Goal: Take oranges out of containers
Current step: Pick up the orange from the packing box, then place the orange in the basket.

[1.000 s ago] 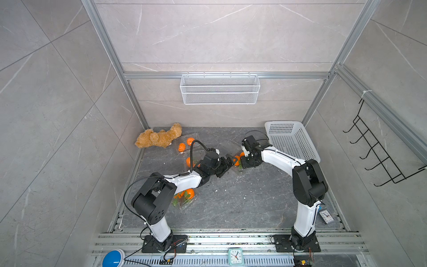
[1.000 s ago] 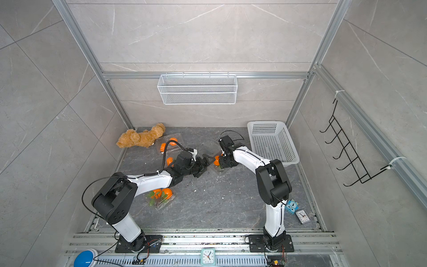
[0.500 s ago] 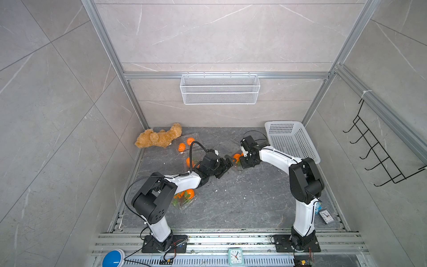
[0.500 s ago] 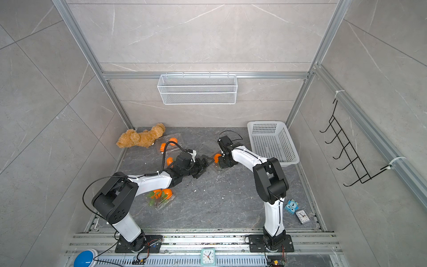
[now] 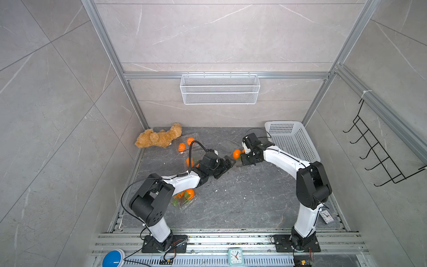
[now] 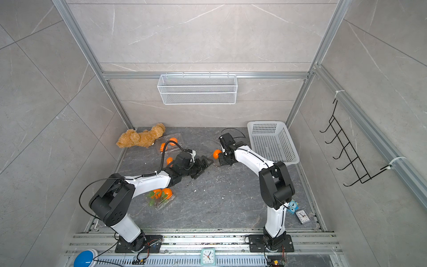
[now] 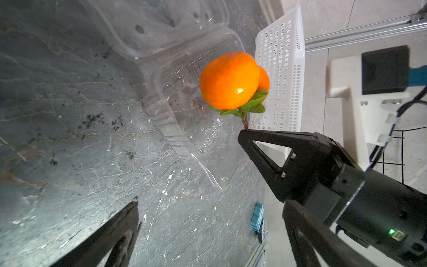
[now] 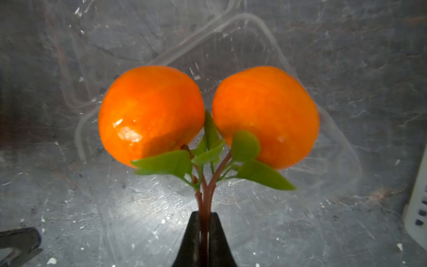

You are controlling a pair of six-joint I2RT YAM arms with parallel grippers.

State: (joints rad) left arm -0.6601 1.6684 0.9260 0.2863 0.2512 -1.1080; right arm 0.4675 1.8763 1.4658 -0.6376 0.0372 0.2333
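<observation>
Closing since a second ago, the right gripper now pinches the stem of two joined oranges, held just over the open clear container. Beside it the left gripper stands spread wide. In both top views the container barely shows, and one orange is mostly hidden behind the right gripper.
</observation>
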